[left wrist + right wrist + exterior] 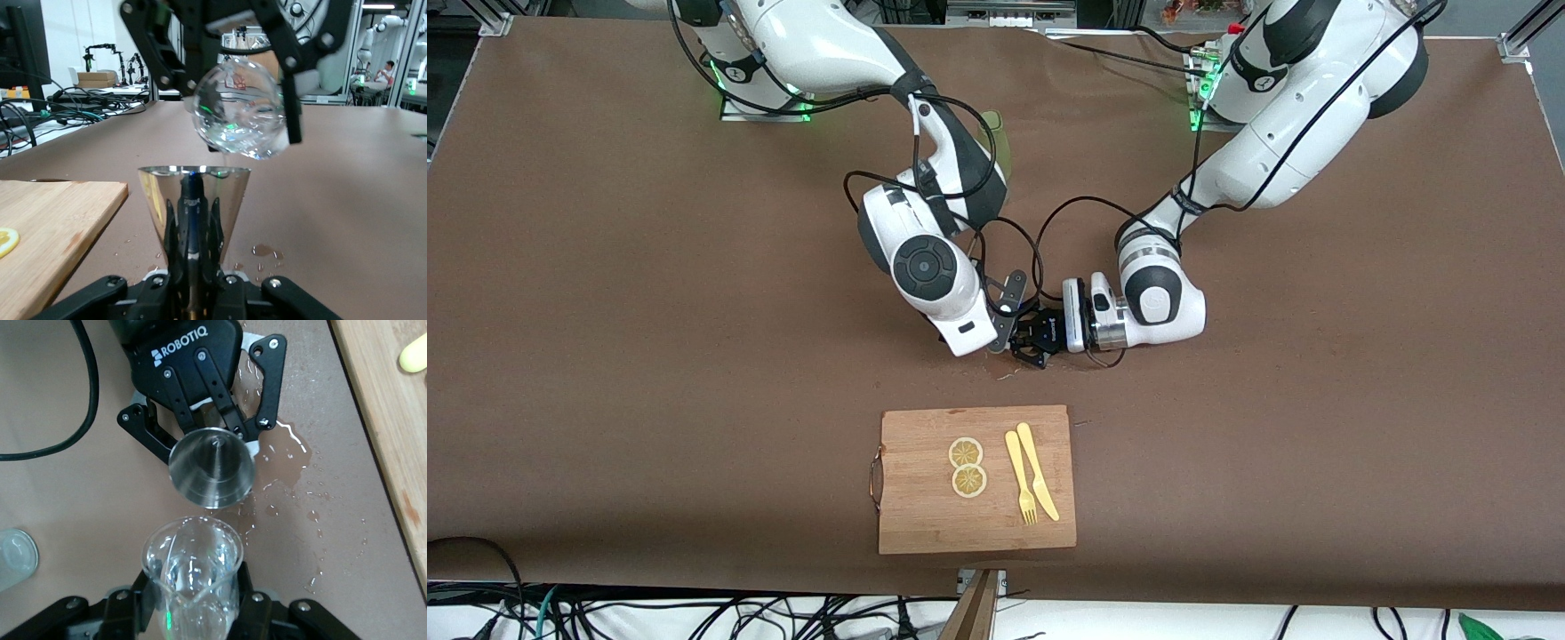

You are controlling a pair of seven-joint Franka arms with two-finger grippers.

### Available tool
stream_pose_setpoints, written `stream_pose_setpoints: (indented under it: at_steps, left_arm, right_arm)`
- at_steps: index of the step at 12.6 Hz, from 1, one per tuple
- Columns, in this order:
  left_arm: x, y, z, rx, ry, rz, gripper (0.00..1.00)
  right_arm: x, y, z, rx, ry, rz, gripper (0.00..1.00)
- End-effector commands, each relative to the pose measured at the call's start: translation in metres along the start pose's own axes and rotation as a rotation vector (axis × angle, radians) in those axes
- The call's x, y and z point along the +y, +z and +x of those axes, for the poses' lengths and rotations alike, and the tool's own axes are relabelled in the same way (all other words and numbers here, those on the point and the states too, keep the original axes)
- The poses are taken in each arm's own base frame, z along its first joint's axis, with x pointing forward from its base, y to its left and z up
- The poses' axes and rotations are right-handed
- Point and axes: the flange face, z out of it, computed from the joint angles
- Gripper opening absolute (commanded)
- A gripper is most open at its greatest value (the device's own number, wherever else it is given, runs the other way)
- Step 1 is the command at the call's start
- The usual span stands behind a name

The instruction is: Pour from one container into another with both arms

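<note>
Brown worktop (605, 356), both tools meeting at centre, at twelve o'clock from cutting board (976, 480).
Left wrist view: left tool (193, 267) clamped on steel cone cup (193, 200); glass beaker (240, 117) tipped above, thin stream falling.
Right wrist view: right tool (193, 600) gripping the beaker; spilled water (293, 480). Pour seemingly midway.

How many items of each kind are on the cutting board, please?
Lemon slices: 2
Fork: 1
Knife: 1
Total: 4
</note>
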Motion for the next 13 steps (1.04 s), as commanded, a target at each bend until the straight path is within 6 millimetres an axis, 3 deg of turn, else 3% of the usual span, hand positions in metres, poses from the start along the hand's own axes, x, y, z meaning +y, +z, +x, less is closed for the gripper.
stream_pose_setpoints:
  at_steps: [1,6,9,13]
  left_arm:
    - [-0.002,0.007,-0.001,0.016,0.039,0.028,0.0]
    - [-0.004,0.008,0.002,0.019,0.044,0.03,0.0]
    - [-0.005,0.008,0.002,0.019,0.045,0.031,0.0]
    - [-0.005,0.008,0.001,0.019,0.044,0.031,0.0]
  right_arm:
    - [-0.009,-0.004,0.008,-0.014,0.004,-0.019,0.23]
    - [-0.01,-0.003,0.004,-0.059,0.006,-0.022,0.23]
    - [-0.013,0.007,0.007,-0.07,0.018,-0.029,0.23]
    - [-0.016,-0.004,0.015,-0.042,0.048,-0.042,0.23]
